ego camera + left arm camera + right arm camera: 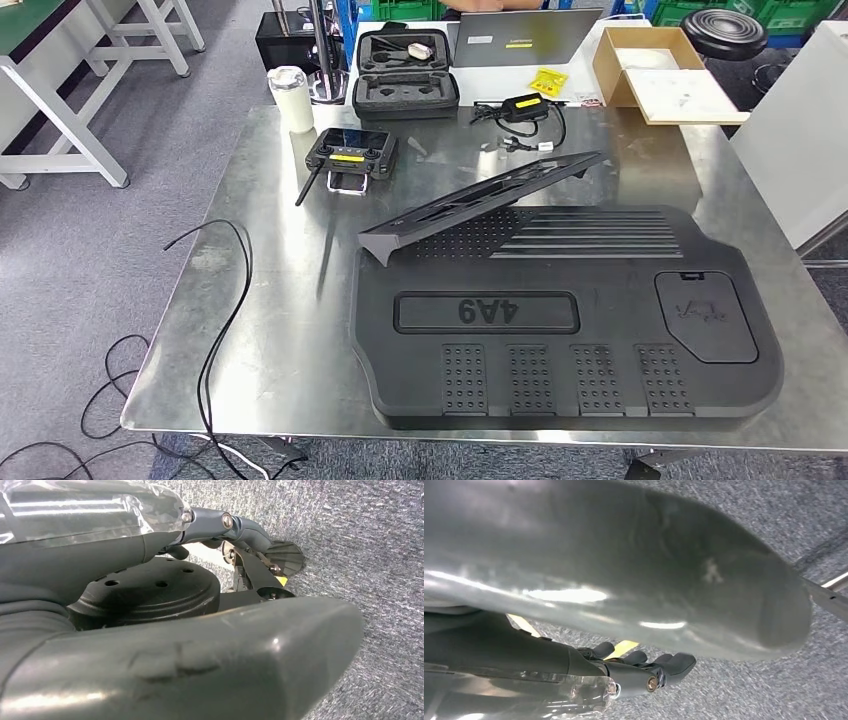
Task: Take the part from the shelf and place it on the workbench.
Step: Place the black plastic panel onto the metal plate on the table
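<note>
Lying flat on the workbench [270, 300], long axis left to right, the large black part [600, 330] sits well apart from the left hand [200, 650] and right hand [624, 590], both hanging empty with fingers apart over the carpet [370, 540].

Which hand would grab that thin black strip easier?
Left, probably: the strip's low end sits toward the table's left side. The left hand and right hand both hang empty over the floor.
</note>
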`<action>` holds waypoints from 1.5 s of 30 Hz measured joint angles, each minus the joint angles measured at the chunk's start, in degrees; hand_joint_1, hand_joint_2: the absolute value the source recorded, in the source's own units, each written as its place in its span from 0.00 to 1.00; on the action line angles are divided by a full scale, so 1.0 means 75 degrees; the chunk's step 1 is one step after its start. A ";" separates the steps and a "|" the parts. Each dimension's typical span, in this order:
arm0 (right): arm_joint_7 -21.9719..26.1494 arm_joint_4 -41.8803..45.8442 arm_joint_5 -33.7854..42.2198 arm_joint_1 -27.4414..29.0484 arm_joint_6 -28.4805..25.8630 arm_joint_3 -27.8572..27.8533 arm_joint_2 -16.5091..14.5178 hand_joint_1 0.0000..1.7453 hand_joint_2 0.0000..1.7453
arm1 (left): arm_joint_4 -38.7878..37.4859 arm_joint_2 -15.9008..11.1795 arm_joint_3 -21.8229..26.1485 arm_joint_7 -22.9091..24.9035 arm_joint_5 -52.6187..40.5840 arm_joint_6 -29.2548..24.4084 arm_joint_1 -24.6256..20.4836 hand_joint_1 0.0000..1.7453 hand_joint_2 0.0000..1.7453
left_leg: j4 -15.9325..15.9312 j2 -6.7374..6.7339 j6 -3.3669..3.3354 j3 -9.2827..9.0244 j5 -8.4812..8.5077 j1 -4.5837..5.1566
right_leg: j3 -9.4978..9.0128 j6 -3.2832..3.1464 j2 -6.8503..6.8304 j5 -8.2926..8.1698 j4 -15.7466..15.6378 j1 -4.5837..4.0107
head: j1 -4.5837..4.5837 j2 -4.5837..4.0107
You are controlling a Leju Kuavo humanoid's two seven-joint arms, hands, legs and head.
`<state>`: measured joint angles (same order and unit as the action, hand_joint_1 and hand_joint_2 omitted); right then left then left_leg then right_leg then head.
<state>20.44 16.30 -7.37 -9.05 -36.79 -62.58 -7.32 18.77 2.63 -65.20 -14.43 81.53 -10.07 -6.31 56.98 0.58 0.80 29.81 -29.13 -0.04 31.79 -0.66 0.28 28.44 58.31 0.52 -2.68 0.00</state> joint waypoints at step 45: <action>-0.4214 -0.1603 -0.6095 0.0015 0.2447 0.1950 0.0729 0.00 0.00 | 0.0240 -0.0192 -0.0522 0.0741 -0.0032 -0.0024 -0.0227 0.00 0.00 | 0.0083 -0.0072 0.0038 -0.0108 -0.0172 -0.0123 | -0.0023 0.0256 0.0048 0.0104 0.0123 0.0172 | -0.0175 0.0000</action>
<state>-11.16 4.28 -53.08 -8.93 -18.43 -47.95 -1.86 20.57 1.19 -69.11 -8.87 81.29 -10.25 -8.01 57.60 0.04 1.08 29.00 -30.42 -0.96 31.62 1.27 0.64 29.23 59.24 1.81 -3.99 0.00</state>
